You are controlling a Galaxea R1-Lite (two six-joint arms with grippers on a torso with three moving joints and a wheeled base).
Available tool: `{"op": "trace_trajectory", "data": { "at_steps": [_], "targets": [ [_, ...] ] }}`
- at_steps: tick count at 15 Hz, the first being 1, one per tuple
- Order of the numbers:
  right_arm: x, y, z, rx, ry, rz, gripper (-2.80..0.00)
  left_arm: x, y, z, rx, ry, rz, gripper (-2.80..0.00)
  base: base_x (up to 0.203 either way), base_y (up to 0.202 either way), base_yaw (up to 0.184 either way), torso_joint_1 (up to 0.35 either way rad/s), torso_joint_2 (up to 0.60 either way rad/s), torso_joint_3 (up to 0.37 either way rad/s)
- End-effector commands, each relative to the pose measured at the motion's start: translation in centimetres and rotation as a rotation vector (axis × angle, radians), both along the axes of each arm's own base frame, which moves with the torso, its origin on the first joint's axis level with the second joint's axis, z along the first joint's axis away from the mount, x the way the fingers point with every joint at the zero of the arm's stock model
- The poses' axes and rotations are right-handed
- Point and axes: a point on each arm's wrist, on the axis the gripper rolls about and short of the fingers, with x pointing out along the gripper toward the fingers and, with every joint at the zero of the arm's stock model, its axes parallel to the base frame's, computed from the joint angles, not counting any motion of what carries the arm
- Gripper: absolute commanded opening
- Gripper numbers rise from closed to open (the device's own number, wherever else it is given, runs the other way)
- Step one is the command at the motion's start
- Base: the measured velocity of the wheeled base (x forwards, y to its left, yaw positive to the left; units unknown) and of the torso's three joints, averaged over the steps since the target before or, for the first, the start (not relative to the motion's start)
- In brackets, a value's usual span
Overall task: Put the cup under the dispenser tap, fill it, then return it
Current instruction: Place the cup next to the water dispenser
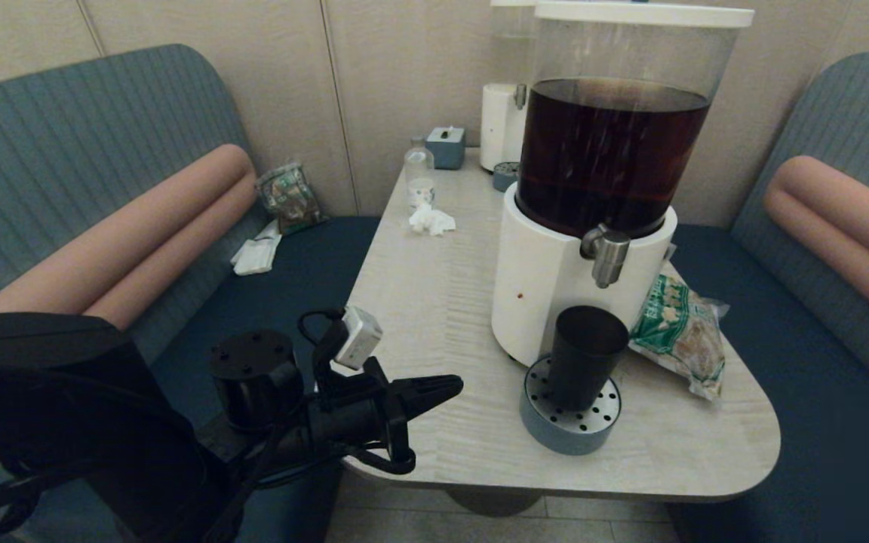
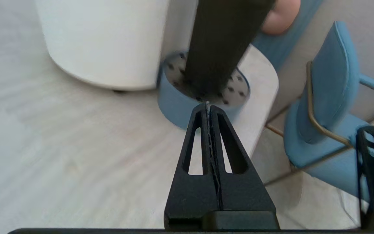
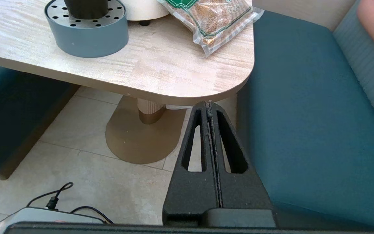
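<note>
The black cup (image 1: 585,354) stands upright on the round blue-grey drip tray (image 1: 569,426), directly below the silver dispenser tap (image 1: 606,255) of the big dispenser (image 1: 555,286) with dark brown drink. My left gripper (image 1: 455,386) hovers over the table's near left part, shut and empty, its tips pointing at the cup from a short distance. In the left wrist view the cup (image 2: 222,42) rises just beyond the shut left gripper (image 2: 208,104). My right gripper (image 3: 209,103) is shut and empty, parked below the table's near right corner; the head view does not show it.
A green-printed snack bag (image 1: 680,328) lies right of the tray. Behind stand a slimmer white dispenser (image 1: 506,113), a small bottle (image 1: 419,173), a crumpled tissue (image 1: 431,220) and a tissue box (image 1: 446,145). Blue benches flank the table (image 1: 419,302). A blue chair (image 2: 330,107) stands beyond the table's edge.
</note>
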Motion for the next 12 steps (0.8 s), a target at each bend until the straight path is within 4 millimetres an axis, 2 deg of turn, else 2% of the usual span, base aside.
{"op": "trace_trajectory", "data": {
  "at_steps": [1,3,7,10,12],
  "targets": [
    [0.0,0.0,0.0,0.000,-0.002,0.001,-2.80,1.0,-0.5,0.6,-0.024,-0.045,0.000,-2.80,0.000,0.000,0.000,0.000,0.00,0.000],
    [0.0,0.0,0.0,-0.002,-0.002,0.001,-2.80,2.4,-1.1,2.9,-0.078,-0.145,0.004,-2.80,0.000,0.000,0.000,0.000,0.00,0.000],
    [0.0,0.0,0.0,0.000,-0.002,0.001,-2.80,2.3,-0.1,7.3,-0.148,-0.270,0.031,-2.80,0.000,0.000,0.000,0.000,0.00,0.000],
    [0.0,0.0,0.0,-0.001,-0.002,0.001,-2.80,2.1,0.2,7.4,-0.148,-0.268,0.034,-2.80,0.000,0.000,0.000,0.000,0.00,0.000],
    [0.0,0.0,0.0,0.000,-0.002,0.001,-2.80,1.9,0.0,6.7,-0.139,-0.242,0.023,-2.80,0.000,0.000,0.000,0.000,0.00,0.000]
  ]
}}
